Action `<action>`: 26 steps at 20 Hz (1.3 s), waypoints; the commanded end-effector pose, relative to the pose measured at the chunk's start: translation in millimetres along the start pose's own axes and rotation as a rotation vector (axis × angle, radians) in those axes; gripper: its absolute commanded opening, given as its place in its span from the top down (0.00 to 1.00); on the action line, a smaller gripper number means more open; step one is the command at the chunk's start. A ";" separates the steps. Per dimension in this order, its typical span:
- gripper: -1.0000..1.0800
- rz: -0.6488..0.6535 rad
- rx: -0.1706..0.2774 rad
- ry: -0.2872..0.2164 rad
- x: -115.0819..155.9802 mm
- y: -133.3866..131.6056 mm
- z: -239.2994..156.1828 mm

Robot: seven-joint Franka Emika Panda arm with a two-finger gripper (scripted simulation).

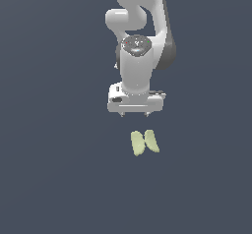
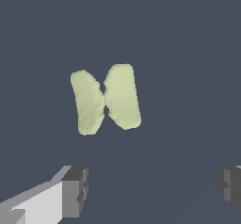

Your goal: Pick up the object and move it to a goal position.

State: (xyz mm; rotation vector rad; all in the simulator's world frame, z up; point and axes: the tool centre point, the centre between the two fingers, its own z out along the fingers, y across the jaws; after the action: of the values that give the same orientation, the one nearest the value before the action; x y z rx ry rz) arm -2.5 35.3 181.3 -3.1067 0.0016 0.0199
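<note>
I count one object: a small pale yellow-green piece made of two elongated lobes joined at a narrow waist. It lies flat on the dark blue-grey tabletop, touching nothing else. In the exterior view it sits at about 5 o'clock from the claw, near it but apart from it.

I count one arm and one claw. I see no other items on the tabletop in either view.

The wrist view gives detail the exterior view lacks. There the object shows its full outline, with the two lobes pinched together at the middle and splaying apart at both ends, butterfly fashion. The two fingers appear at opposite sides of that picture, well apart, with bare tabletop between them. The claw is therefore wide, and it holds nothing. The object is narrower than the gap between the fingers.

The exterior view gives what the wrist view cannot: the arm pose. The white links come in from 12 o'clock, and the last link points straight down at the tabletop. The hand block is level, and only two short fingertips show beneath it. The claw hovers off the object; I cannot tell its height above the tabletop.
</note>
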 end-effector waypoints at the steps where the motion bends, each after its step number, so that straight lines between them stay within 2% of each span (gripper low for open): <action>1: 0.04 0.014 0.000 0.000 0.6 -0.4 1.0; 11: 0.04 0.155 0.004 -0.002 6.8 -5.4 11.3; 26: 0.04 0.533 0.004 -0.004 22.3 -18.2 39.4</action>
State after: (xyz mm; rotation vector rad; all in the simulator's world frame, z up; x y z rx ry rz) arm 17.7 53.4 145.2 -3.0119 0.7593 0.0383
